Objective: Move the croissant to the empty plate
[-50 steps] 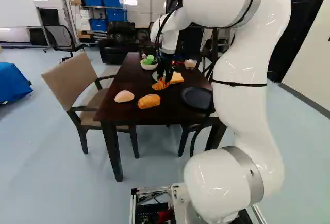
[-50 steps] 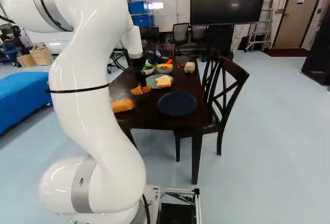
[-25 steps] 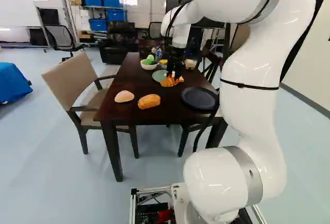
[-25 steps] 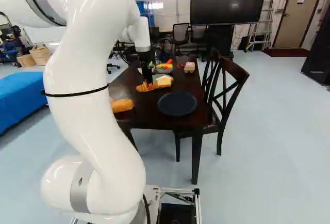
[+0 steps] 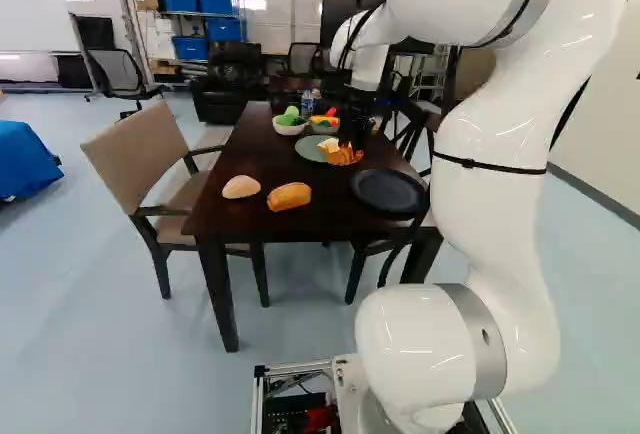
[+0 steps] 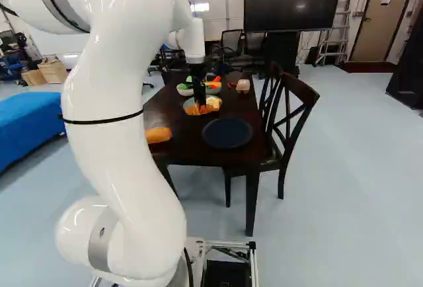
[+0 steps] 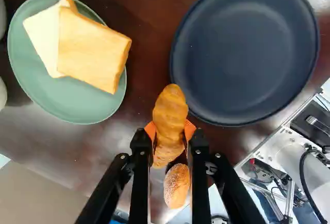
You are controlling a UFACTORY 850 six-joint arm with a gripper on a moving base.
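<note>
The gripper (image 5: 352, 144) is over the far part of the table in the left base view, in front of the green plate. In the wrist view the gripper (image 7: 170, 131) is shut on the croissant (image 7: 171, 111), its orange pads pressing from both sides. The croissant's tip lies near the rim of the dark, empty plate (image 7: 242, 53) in that view. The same dark plate (image 6: 227, 133) is nearer the base than the gripper in the right base view. How high the croissant hangs is hard to tell.
A green plate (image 7: 67, 105) bears bread slices (image 7: 90, 48). Two bread pieces (image 5: 289, 196) (image 5: 241, 187) lie on the table's near left part. Bowls (image 5: 288, 128) with toy vegetables stand beyond the green plate. Chairs (image 6: 291, 118) flank the table (image 5: 255, 219).
Holding the croissant, the gripper has moved rightward in both base views, from left of the bread slices to in front of the green plate. The base has not moved.
</note>
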